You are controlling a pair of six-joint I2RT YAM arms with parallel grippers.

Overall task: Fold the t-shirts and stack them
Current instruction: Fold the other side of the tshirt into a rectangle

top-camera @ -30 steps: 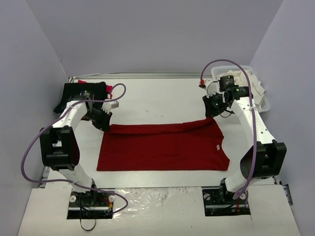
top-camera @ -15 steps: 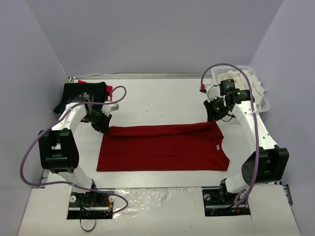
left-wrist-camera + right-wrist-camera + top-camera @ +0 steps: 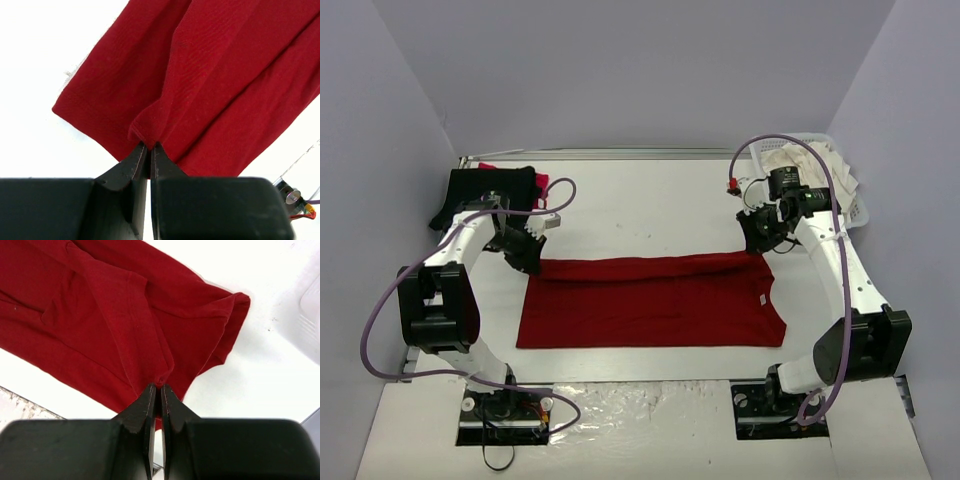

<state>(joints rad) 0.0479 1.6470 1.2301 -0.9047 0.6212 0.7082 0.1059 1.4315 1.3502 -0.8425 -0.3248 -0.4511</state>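
A dark red t-shirt point(image 3: 650, 300) lies spread across the middle of the table, its small white neck label at the right. My left gripper point(image 3: 527, 258) is shut on the shirt's far left corner; in the left wrist view the pinched cloth point(image 3: 150, 135) bunches at my left gripper point(image 3: 149, 146). My right gripper point(image 3: 757, 244) is shut on the far right corner; in the right wrist view the cloth point(image 3: 150, 355) folds up into my right gripper point(image 3: 160, 386). Both hold the far edge slightly lifted. A black t-shirt point(image 3: 485, 188) lies at the far left over a bright red one point(image 3: 538, 183).
A white lattice basket point(image 3: 840, 180) with cream-white cloth point(image 3: 800, 158) stands at the far right, close behind my right arm. Purple cables loop over both arms. The table's near edge point(image 3: 650, 385) runs in front of the shirt.
Both grippers have moved toward the near side with the shirt's far edge in them, so the shirt's far edge now lies closer to me.
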